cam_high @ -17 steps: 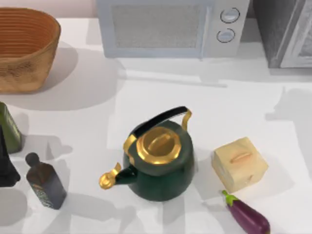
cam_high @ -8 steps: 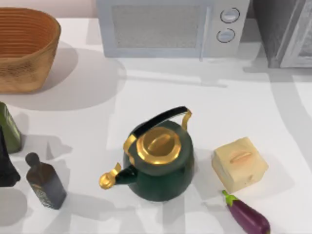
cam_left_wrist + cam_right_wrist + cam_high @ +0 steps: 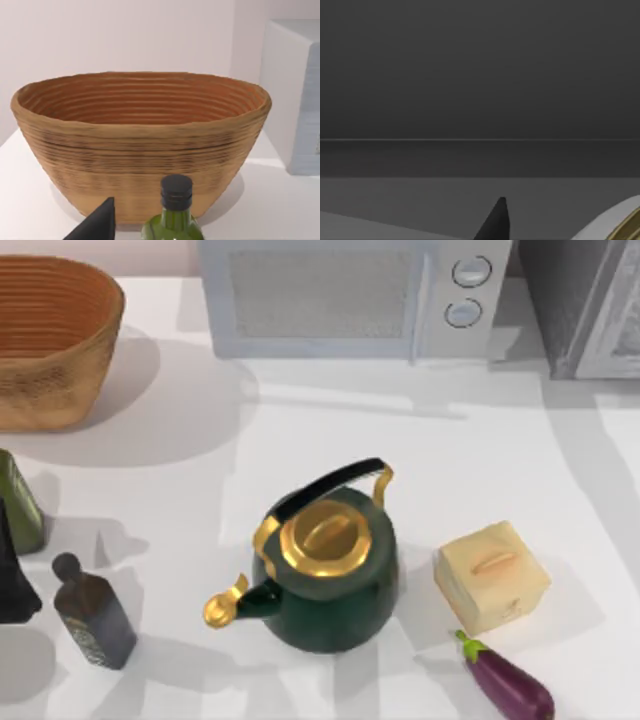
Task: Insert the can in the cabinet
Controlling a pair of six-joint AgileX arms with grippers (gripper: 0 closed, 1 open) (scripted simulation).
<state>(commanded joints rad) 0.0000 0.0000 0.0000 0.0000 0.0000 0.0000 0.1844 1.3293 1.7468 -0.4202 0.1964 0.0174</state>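
Though hard to confirm, seemingly bringing the can (image 3: 623, 220) with the right gripper (image 3: 495, 222) into the cabinet (image 3: 585, 300) at the worktop's (image 3: 400, 440) far right.
Pale, rounded, gold-edged sliver just beside that gripper, facing dark grey interior, presumably for setting down inside. Cannot tell either gripper's opening. Left gripper (image 3: 97, 225) parked near basket (image 3: 140, 145) and green bottle (image 3: 172, 222).
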